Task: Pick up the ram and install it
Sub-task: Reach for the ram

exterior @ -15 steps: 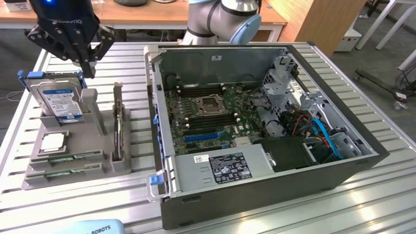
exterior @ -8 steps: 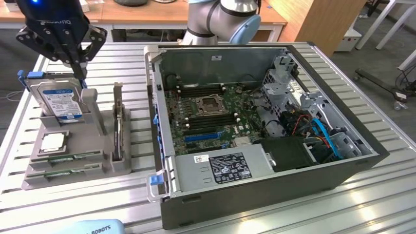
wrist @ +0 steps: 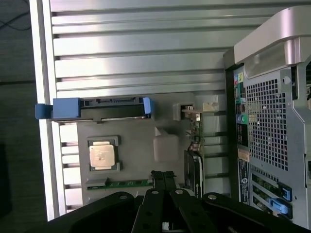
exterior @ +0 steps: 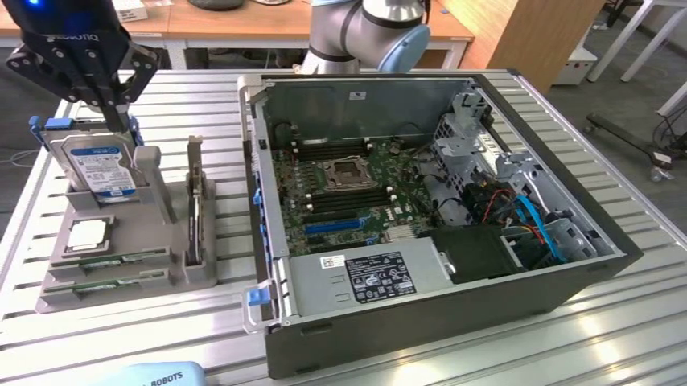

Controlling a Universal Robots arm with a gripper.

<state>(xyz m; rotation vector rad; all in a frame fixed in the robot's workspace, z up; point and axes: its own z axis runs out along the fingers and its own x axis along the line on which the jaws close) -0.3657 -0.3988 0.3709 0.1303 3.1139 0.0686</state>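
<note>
1. The arm (exterior: 371, 24) rises behind the open computer case (exterior: 429, 330). Its pincer (exterior: 112, 112) hangs at the exterior view's left, fingers pointing down over the hard drive (exterior: 102, 165), which stands upright in the grey holder (exterior: 150, 237).
2. In the wrist view the pincer (wrist: 163, 177) is closed, fingertips pressed together with nothing between them.
3. The ram (exterior: 113, 260) lies flat in a slot at the front of the holder, just beside the processor chip (exterior: 88, 233) and apart from the pincer. A second green stick (exterior: 104, 283) lies in the next slot.
4. From the wrist, the ram (wrist: 119, 183) shows as a green strip alongside the chip (wrist: 102, 154).
5. White letters on the pincer's body read "ROBOTIQ".
6. A pale blue object (exterior: 161, 375) at the front edge of the slatted surface (exterior: 129, 338) reads "ROBOTS".
7. The labels on the hard drive and on the power supply (exterior: 365, 277) carry print too small to read.
</note>
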